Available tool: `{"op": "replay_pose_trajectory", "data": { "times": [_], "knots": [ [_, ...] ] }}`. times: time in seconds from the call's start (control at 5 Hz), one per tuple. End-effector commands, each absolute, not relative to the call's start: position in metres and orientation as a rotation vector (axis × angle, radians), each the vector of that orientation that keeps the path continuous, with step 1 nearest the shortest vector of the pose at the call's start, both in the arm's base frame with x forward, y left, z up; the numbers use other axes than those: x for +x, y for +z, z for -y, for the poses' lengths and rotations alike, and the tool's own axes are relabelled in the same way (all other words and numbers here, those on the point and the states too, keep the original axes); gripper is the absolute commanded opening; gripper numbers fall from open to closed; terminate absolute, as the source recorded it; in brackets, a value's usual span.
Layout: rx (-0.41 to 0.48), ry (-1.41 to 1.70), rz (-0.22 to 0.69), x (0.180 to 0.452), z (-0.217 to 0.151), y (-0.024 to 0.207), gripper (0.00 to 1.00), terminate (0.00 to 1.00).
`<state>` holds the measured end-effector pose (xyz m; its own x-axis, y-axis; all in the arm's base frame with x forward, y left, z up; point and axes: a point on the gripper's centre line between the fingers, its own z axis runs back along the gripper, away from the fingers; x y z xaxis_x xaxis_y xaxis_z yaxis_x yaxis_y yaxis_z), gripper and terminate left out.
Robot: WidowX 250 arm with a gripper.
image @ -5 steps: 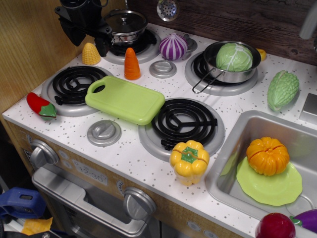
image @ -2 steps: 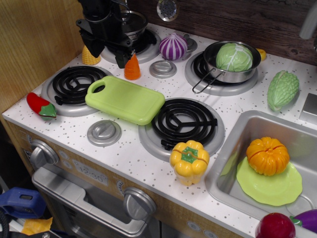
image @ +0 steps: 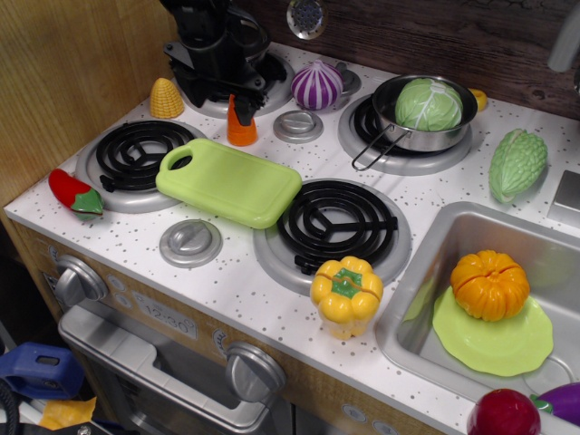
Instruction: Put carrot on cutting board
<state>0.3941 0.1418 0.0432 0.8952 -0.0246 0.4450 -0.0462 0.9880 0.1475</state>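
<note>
The orange carrot (image: 242, 132) stands upright on the stove top, just behind the far edge of the light green cutting board (image: 231, 181). My black gripper (image: 237, 100) hangs right over the carrot, its fingers down around the carrot's tip and hiding it. The jaws look open, with the carrot still resting on the counter. The board lies flat between the front burners, its handle hole to the left, with nothing on it.
Yellow corn (image: 167, 98) stands left of the carrot and a red chili (image: 72, 192) lies at the front left. A purple onion (image: 316, 85), a pot with cabbage (image: 426, 107), a yellow pepper (image: 345, 292) and a sink (image: 471, 227) with a lime plate (image: 494, 349) are to the right.
My gripper has moved right from above the corn and come down over the carrot's top. The carrot and board have not moved.
</note>
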Motion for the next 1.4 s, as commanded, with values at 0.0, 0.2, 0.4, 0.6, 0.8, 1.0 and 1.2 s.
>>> {"op": "replay_pose_trajectory", "data": {
  "times": [0.0,0.2,0.4,0.6,0.8,1.0,1.2],
  "knots": [
    [0.154,0.002,0.531,0.412,-0.149,0.054,1.00,0.00],
    [0.127,0.017,0.526,0.416,-0.147,0.047,0.00,0.00],
    [0.125,0.031,0.501,0.410,-0.141,0.053,0.00,0.00],
    [0.162,0.022,0.471,0.409,-0.140,0.075,0.00,0.00],
    [0.248,-0.006,0.455,0.409,-0.142,0.102,0.00,0.00],
    [0.268,0.002,0.423,0.400,-0.142,0.118,0.00,0.00],
    [0.245,0.060,0.395,0.377,-0.133,0.120,0.00,0.00]
  ]
}}
